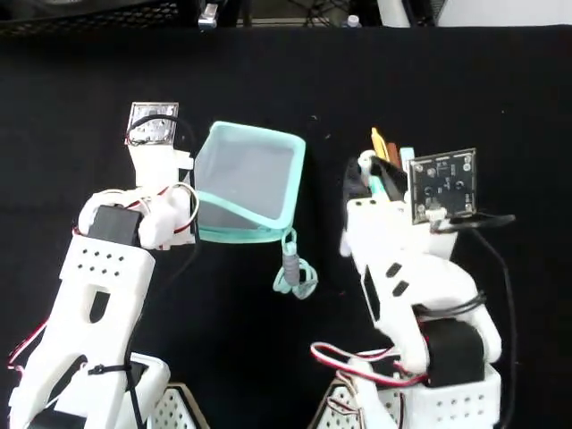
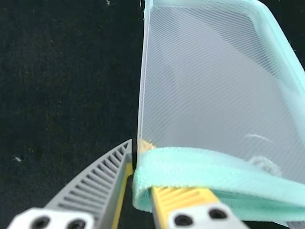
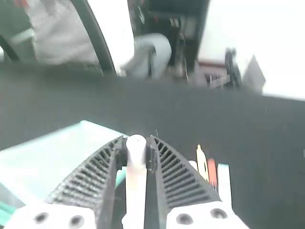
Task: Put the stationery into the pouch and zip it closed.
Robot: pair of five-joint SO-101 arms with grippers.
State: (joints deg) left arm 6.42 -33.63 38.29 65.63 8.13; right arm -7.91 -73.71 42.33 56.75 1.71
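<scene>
Two pinches: left claw (image 2: pixel 137 146) on pouch (image 2: pixel 205 86) rim, right claw (image 3: pixel 137 141) on white pen (image 3: pixel 136 179).

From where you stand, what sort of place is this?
Likely a robotics lab bench: a left arm and a right arm share a black table with a mesh pouch. Beyond the table's far edge stands what looks like an office chair.

pouch (image 1: pixel 246 179) between the arms (image 1: pixel 98 268), cord loop (image 1: pixel 295 275) at near corner, table (image 1: pixel 268 80) open beyond
</scene>
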